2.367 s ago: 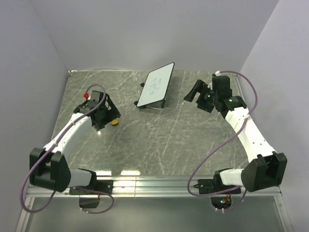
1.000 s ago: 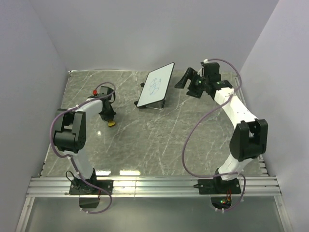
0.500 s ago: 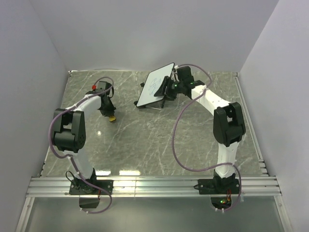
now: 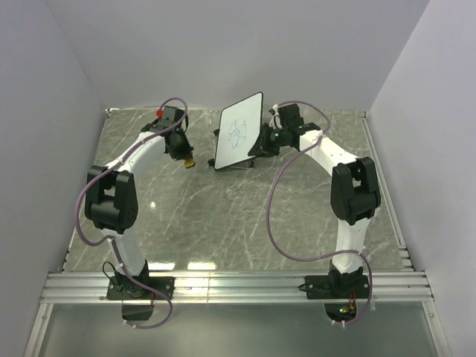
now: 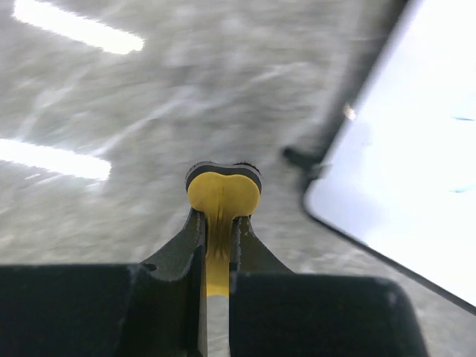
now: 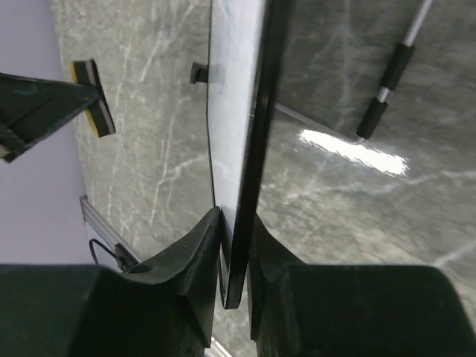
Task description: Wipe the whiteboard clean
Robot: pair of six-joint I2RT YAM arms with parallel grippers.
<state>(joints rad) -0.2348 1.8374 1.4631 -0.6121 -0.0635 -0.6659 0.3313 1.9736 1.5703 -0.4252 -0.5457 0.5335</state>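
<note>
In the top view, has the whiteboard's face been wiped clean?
No, a blue scribble shows on the white face of the small black-framed whiteboard.

Whiteboard (image 6: 234,111) seen edge-on, black frame running top to bottom. Right gripper (image 6: 234,223) pinches its right edge, 2 fingers (image 6: 195,256) pressed against either face. Upper left: yellow eraser (image 6: 95,108), black-backed, at tip of left gripper (image 6: 74,97). Upper right: stand rod (image 6: 390,74), silver, black-sleeved, on marble table (image 6: 149,163).

The whiteboard (image 4: 239,132) stands far-middle on the bench (image 4: 245,216). The eraser (image 4: 190,161), in the left pincer (image 4: 184,152), sits just left of it; the right pincer (image 4: 262,141) is on its right edge.
</note>
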